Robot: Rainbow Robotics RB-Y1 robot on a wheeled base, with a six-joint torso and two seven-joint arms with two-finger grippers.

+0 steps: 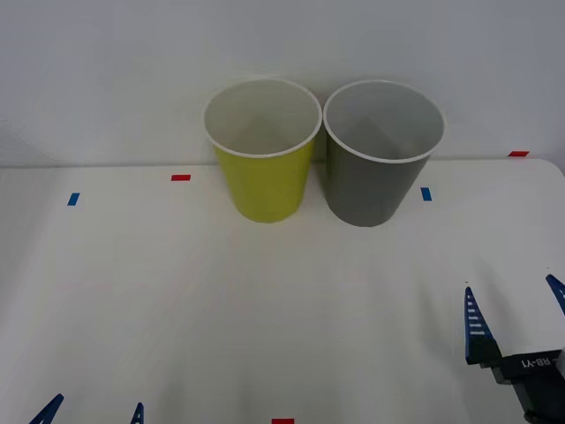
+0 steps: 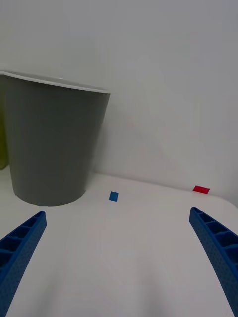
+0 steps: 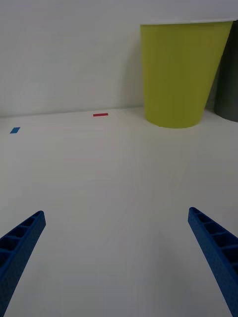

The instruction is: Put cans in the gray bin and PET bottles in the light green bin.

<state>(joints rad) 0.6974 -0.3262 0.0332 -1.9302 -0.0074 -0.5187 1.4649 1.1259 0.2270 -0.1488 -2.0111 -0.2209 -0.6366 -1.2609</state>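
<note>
Well beyond right gripper (image 1: 515,309), gray bin (image 1: 381,168)

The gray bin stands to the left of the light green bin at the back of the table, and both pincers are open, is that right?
Not quite. In the front view the gray bin stands to the right of the light green bin. Both stand at the back of the table, and the left pincer and right pincer are open.

We see a white table (image 1: 265,309) running back to a plain pale wall (image 1: 106,71) that meets its far edge. Small tape marks sit on the tabletop: red ones (image 1: 181,177) near the back edge and at the near edge, blue ones (image 1: 73,199) toward either side. The light falls soft and even, leaving faint shadows on the wall.
</note>
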